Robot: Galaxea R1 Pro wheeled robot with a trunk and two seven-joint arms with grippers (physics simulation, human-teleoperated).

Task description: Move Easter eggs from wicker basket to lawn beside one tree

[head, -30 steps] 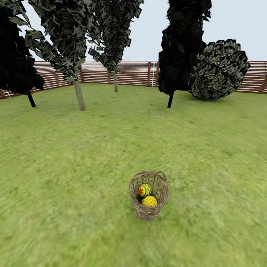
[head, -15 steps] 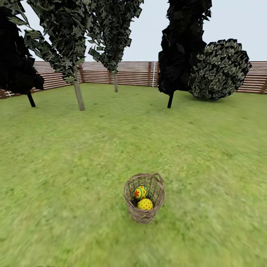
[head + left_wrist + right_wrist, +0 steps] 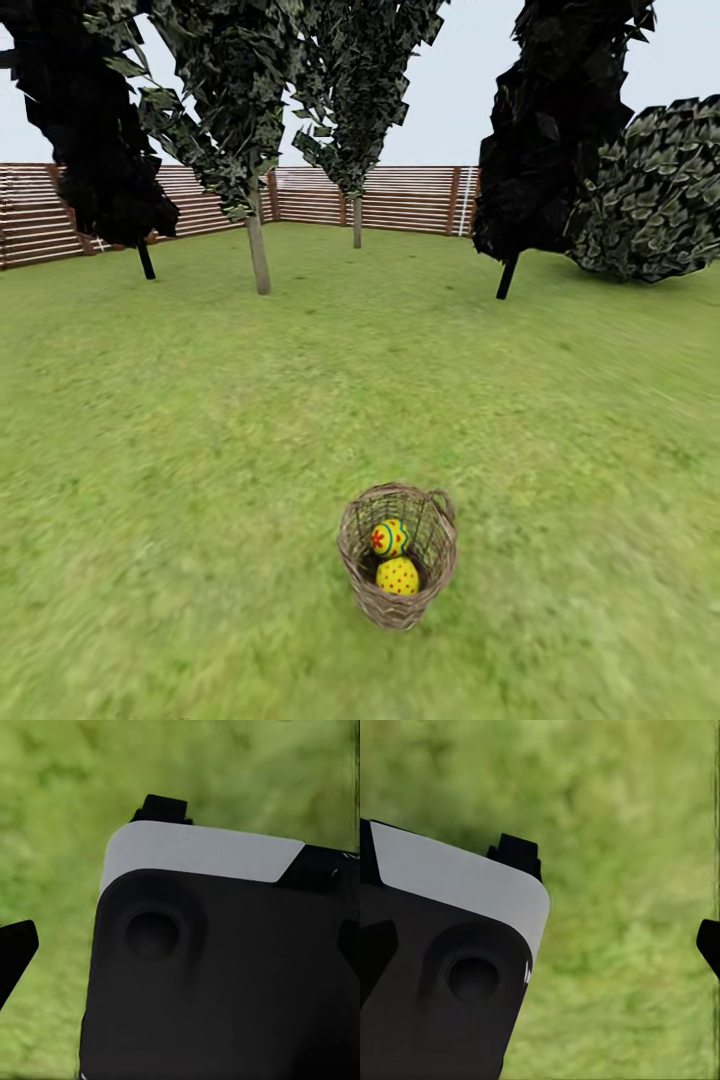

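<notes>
The wicker basket (image 3: 397, 556) stands upright on the lawn (image 3: 190, 450), low in the head view and just right of centre. Two Easter eggs lie inside it: one with a red flower (image 3: 389, 538) and one with red dots (image 3: 398, 576) in front of it. Far behind stand two trees with pale trunks, one nearer (image 3: 258, 252) and one by the fence (image 3: 357, 222). My left gripper (image 3: 180, 949) and right gripper (image 3: 544, 945) hang over grass beside the robot's black-and-white body, fingers wide apart, holding nothing.
Two black-trunked trees stand at the back left (image 3: 146, 262) and back right (image 3: 508, 276). A round leafy bush (image 3: 655, 195) fills the far right. The reddish slat fence (image 3: 410, 198) closes the garden behind them. Open grass lies between the basket and the trees.
The whole head view has shifted: trees and fence sit further right and the basket slightly lower, so the camera moved. The basket and eggs themselves have not moved.
</notes>
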